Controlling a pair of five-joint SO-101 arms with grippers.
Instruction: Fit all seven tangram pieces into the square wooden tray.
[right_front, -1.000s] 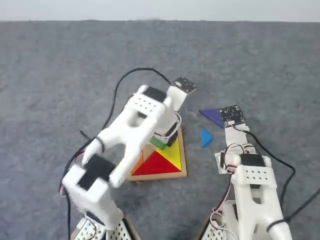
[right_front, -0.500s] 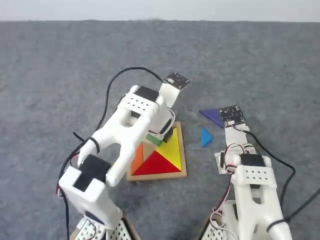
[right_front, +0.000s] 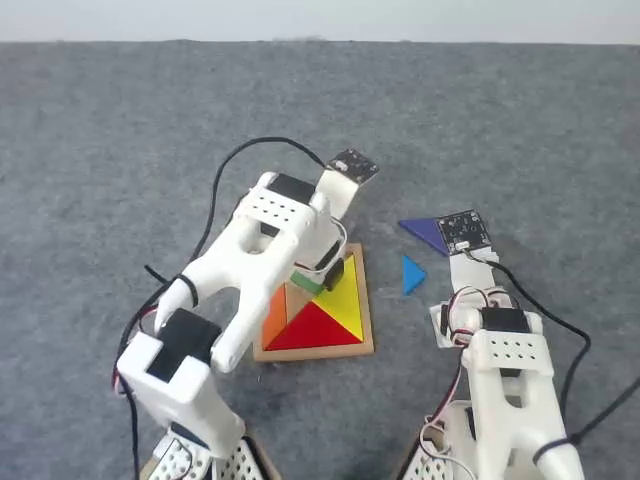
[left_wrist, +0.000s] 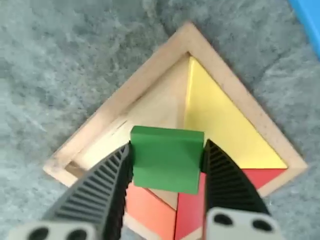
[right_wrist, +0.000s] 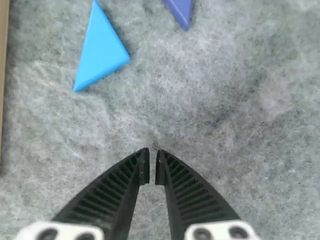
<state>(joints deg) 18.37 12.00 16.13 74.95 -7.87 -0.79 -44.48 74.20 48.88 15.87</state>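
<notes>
Green square (left_wrist: 167, 160): pinched between the jaws of your left gripper (left_wrist: 167, 150), it hangs over the bare wood of the tray (right_front: 320, 351) at the centre of the high frame, beside the yellow triangle (left_wrist: 220, 125), its edges diagonal to the tray walls. Your right gripper (right_wrist: 150, 162), pressed together, hovers over the grey table (right_front: 100, 150), near the blue triangle (right_wrist: 100, 50) and purple piece (right_wrist: 180, 9) right of the tray.

Bright even light, soft faint shadows
</notes>
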